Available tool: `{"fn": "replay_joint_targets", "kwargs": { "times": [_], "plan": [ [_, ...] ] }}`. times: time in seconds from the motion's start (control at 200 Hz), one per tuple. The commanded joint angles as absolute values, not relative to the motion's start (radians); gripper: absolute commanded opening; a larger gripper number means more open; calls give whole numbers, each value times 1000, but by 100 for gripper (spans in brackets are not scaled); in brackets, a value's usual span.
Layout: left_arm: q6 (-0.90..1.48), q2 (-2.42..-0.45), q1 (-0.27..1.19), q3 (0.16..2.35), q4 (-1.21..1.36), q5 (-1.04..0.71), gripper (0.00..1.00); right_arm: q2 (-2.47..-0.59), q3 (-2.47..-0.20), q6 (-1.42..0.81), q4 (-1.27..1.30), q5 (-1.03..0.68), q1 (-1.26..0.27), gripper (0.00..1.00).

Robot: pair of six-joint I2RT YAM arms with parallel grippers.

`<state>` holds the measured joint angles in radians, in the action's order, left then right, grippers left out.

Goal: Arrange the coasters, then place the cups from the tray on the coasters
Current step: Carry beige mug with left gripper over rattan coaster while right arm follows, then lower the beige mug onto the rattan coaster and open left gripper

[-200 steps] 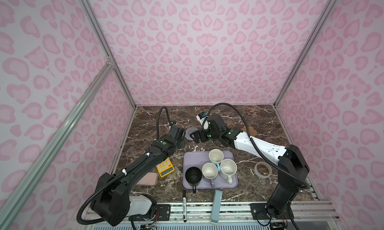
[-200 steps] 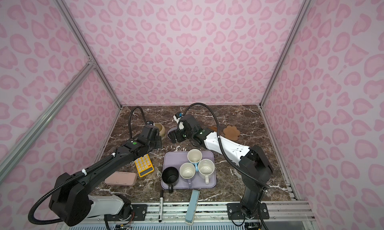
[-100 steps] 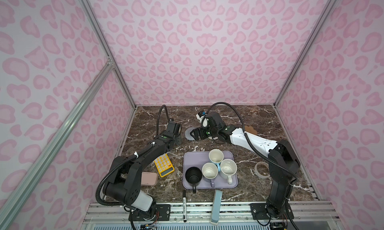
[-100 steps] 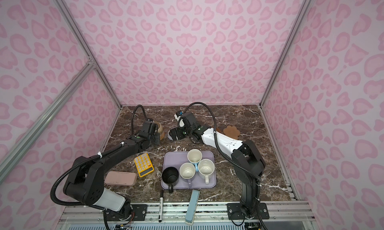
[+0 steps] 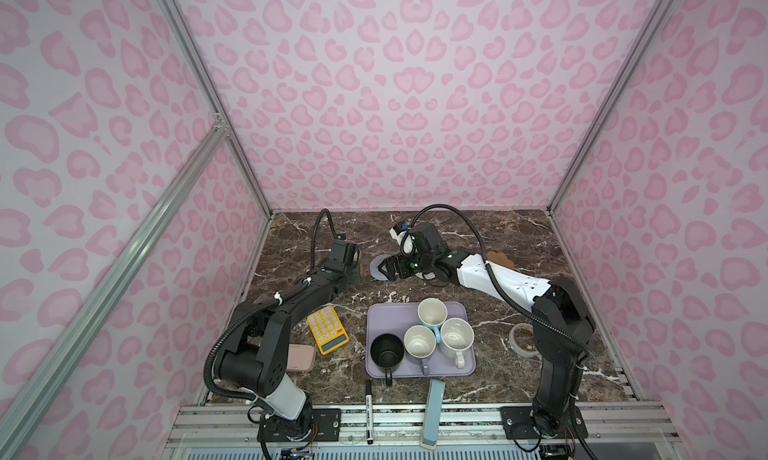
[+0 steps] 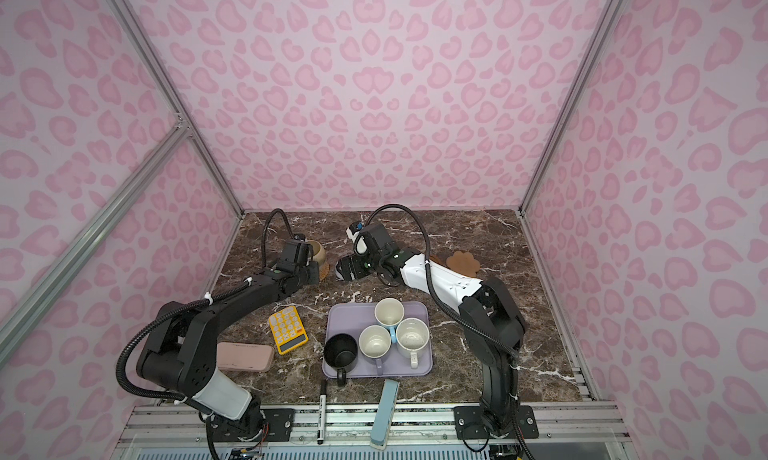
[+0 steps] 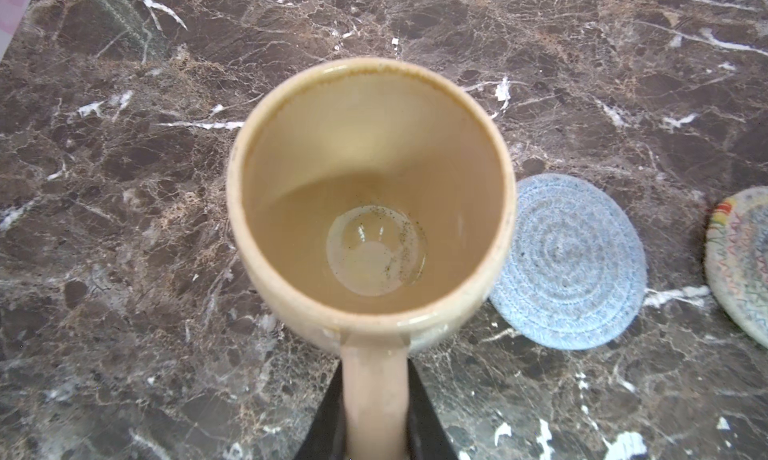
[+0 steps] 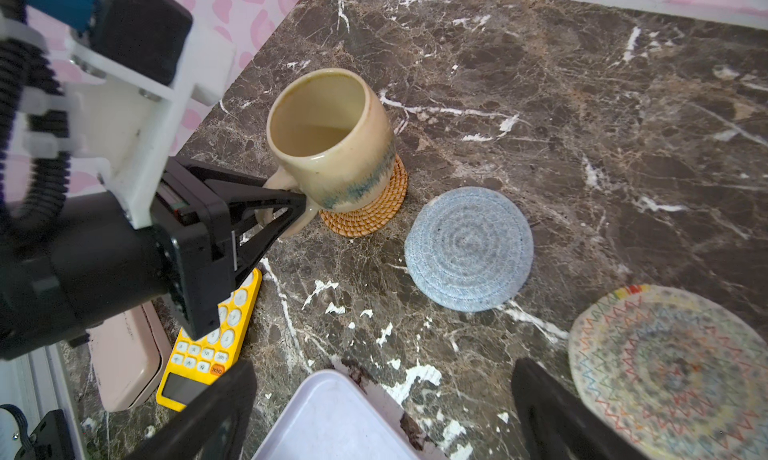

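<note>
At the front, a black marker pen (image 5: 368, 410) and a pale blue oblong case (image 5: 432, 412) are laid across the metal rail. A pink case (image 5: 300, 358) and a yellow calculator (image 5: 328, 330) are kept on the left arm's side, and a whitish tape roll (image 5: 521, 340) on the right arm's. Between these is set the lavender tray (image 5: 380, 314), on which four cups are stood upright: black mug (image 5: 386, 352), lavender mug (image 5: 419, 341), light blue mug (image 5: 432, 312) and white speckled mug (image 5: 457, 334). Beyond the tray the right gripper (image 5: 390, 269) is held empty with its jaws wide apart. The bare grey-blue woven coaster (image 8: 469, 248) is found just ahead of it, and the bare cream woven coaster (image 8: 665, 362) is beside that. Just beside the grey-blue mat, toward the left arm, the beige-yellow mug (image 8: 332, 146) is stood upright on the orange woven coaster (image 8: 374, 216), though whether its base is fully seated cannot be told. Its handle is pointed back along the left arm, and the left gripper (image 8: 291, 200) is clamped on it. Farthest back, the paw-shaped cork coaster (image 6: 465, 262) is seen behind the right arm. Release is judged the step in hand, with withdrawal along the handle's line. For the following cup the tray lies nearward of both claws, and the free right gripper is judged the readier.
</note>
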<state>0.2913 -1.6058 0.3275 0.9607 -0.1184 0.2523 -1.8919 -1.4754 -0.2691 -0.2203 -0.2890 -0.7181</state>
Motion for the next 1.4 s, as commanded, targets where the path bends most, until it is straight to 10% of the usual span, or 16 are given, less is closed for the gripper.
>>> {"fn": "replay_joint_targets", "kwargs": {
  "times": [0.0,0.845,1.305,1.395],
  "plan": [
    [292,-1606,327,957,-13,279,3,-1902,-1475,-265,-226,-294,-721,97],
    [339,-1644,316,896,4,196,14,-1892,-1463,-261,-259,-287,-721,97],
    [382,-1606,315,862,-4,224,56,-1849,-1467,-247,-333,-234,-723,97],
    [408,-1550,315,855,-28,235,78,-1808,-1469,-256,-409,-165,-736,98]
  ]
}}
